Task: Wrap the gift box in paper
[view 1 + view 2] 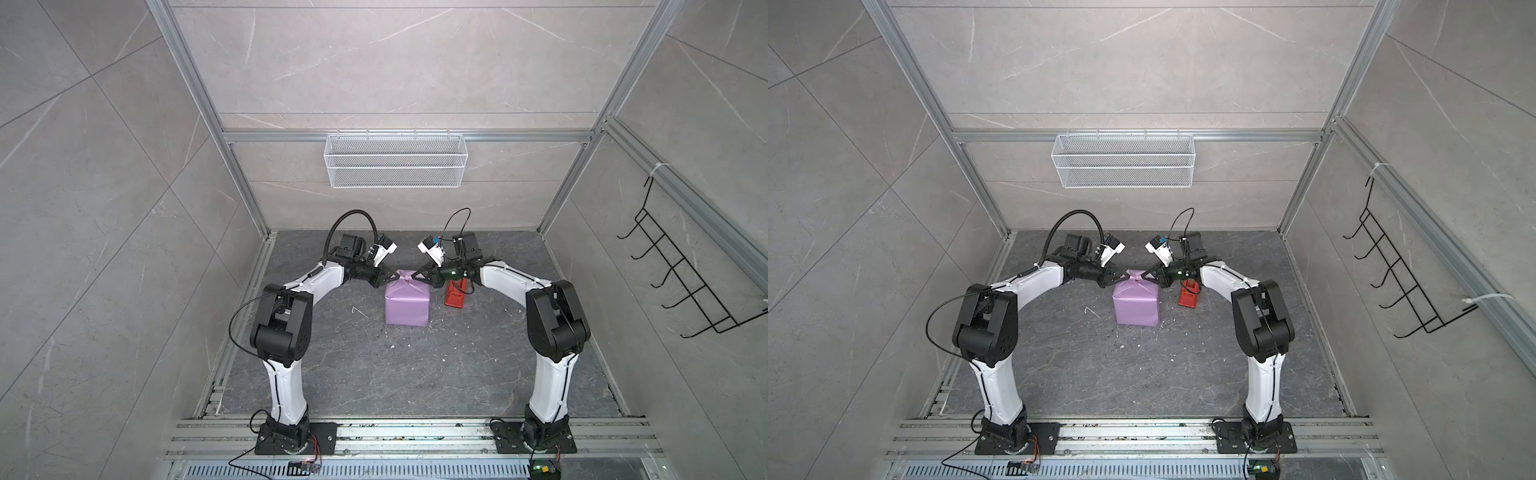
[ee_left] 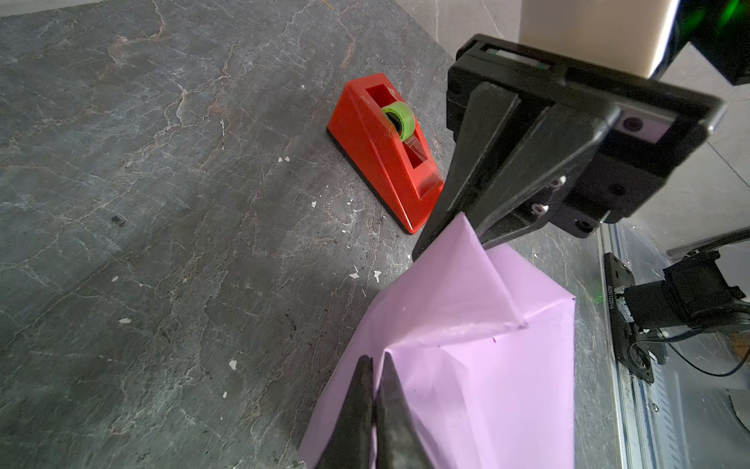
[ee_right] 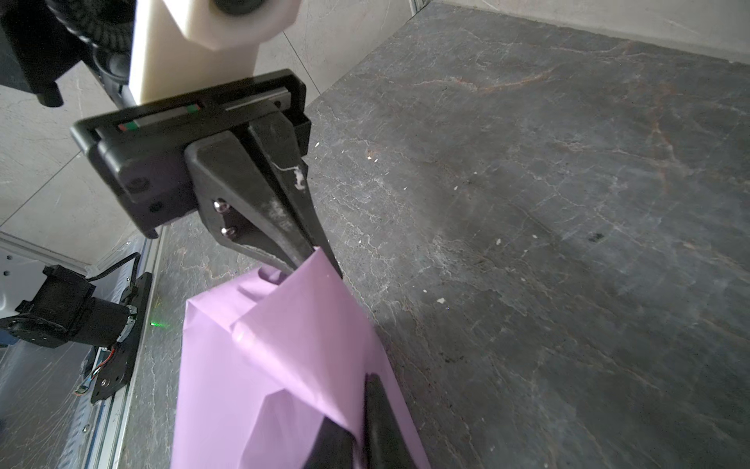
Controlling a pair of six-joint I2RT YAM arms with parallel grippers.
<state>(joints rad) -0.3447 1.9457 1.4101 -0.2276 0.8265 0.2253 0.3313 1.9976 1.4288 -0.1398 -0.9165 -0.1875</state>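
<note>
- The left gripper (image 1: pixel 393 277) reaches in low from the left to the far top edge of the parcel. Its jaws are pressed together on a pointed flap of the paper (image 1: pixel 406 309). In the right wrist view the flap's tip vanishes between its fingers (image 3: pixel 243 191). We judge that it pinches there so the fold cannot spring open.
- The paper, lilac side out, covers the box all round, so the box itself shows nowhere. The parcel stands on the table (image 1: pixel 374 374), midway between the two arms. The faces we can see lie smooth and closed. Only the far top end has loose points sticking up, so we judge the wrapping nearly done, with the end folds left to flatten and seal.
- The right gripper (image 1: pixel 416 275) mirrors the left one, coming in from the right to the second point of paper. That tip sits between its fingers (image 2: pixel 479 162), which stand a slit apart in both wrist views. We cannot tell whether they bite the paper or only bracket it.
- The dispenser (image 1: pixel 454 297) sits on the table just right of the parcel, partly under the right gripper and clear of the paper. It carries a green roll of tape. We judge that it is parked there so the right arm can reach tape without letting the parcel shift.
</note>
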